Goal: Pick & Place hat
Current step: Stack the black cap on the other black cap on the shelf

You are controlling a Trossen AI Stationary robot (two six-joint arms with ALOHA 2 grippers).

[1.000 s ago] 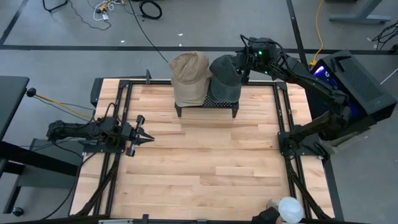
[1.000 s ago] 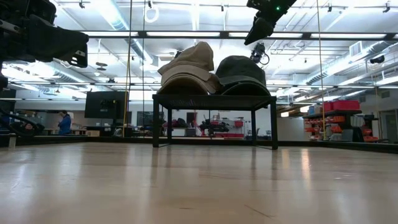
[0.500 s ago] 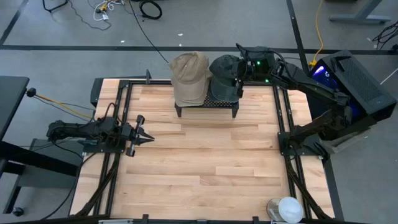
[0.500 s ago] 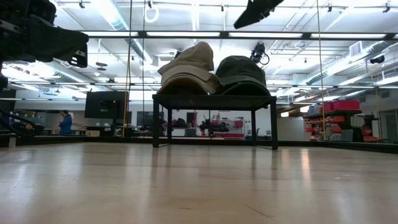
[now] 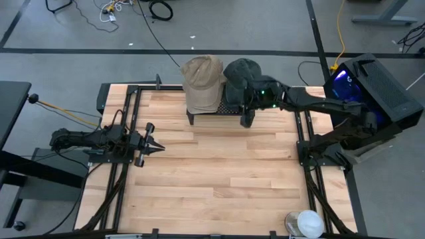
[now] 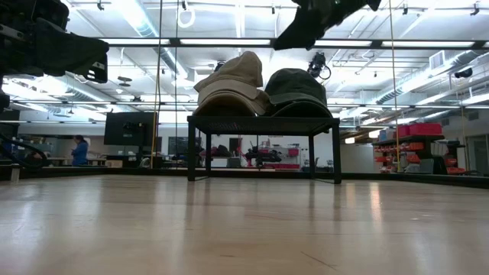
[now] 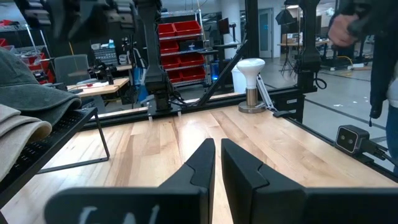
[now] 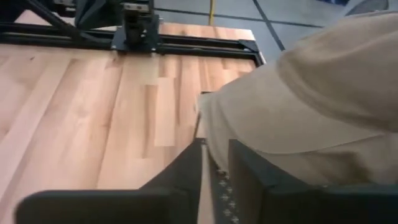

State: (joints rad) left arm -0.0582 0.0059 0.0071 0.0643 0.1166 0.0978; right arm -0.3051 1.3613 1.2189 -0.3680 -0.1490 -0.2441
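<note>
A tan hat [image 5: 202, 78] and a dark grey hat [image 5: 238, 69] sit side by side, brims down, on a low black mesh rack [image 5: 214, 110] at the table's far edge; the low view shows the tan hat [image 6: 231, 82] and the dark hat [image 6: 294, 90] on the rack's top [image 6: 263, 121]. My right gripper [image 5: 247, 118] reaches over the dark hat to the rack's near edge. It hangs close to both hats [image 6: 280, 43], fingers nearly together with only a narrow gap [image 8: 216, 149], holding nothing. My left gripper [image 5: 157, 145] waits shut at the table's left side [image 7: 217, 152].
Black rails frame the wooden table [image 5: 219, 172]. A white round object [image 5: 307, 222] stands at the near right corner. A person [image 7: 373, 56] stands beyond the table, another [image 6: 79, 150] far off in the room. Bare wood lies between the rack and the near edge.
My right gripper has swung from behind the dark hat at the far right, over it, toward the table's near and left side. It has dipped, rolled, and drawn its fingers together. Both hats have stayed on the rack.
</note>
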